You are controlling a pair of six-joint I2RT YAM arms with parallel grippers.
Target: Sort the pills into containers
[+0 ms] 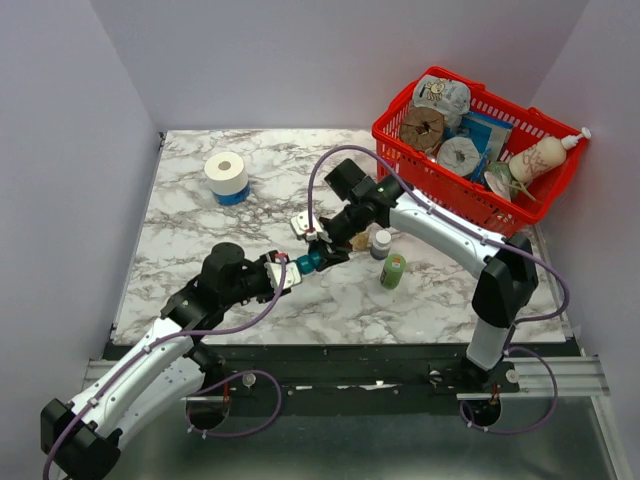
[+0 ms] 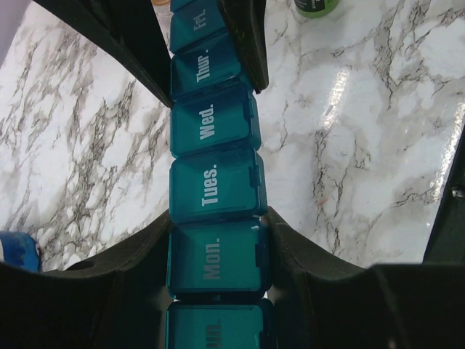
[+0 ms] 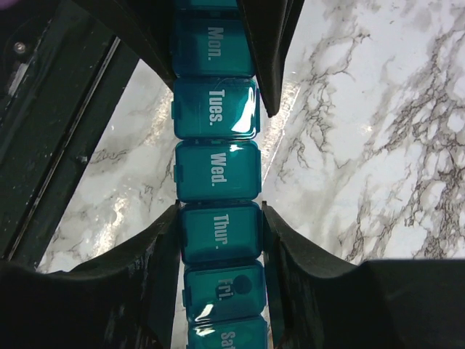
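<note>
Presently we list: one teal pill organiser [image 1: 308, 262], seven day-marked cells, over the counter [image 1: 200, 250] near centre. Two pincers hold it: left pincer [image 2: 218, 225] clamped on Mon., right pincer [image 3: 220, 214] gripping Thur. At its 3 o'clock: one green bottle [image 1: 393, 270], one white-capped bottle [image 1: 380, 243]. One white roll [image 1: 226, 176] at 11; one red basket [image 1: 400, 135] at 1.

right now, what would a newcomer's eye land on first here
First comes the teal pill organiser, held over mid-table: the left gripper clamps its Mon. box and the right gripper its Thur. box. Next is the red basket, packed with goods in the far right corner, and then a white roll at far left.
</note>
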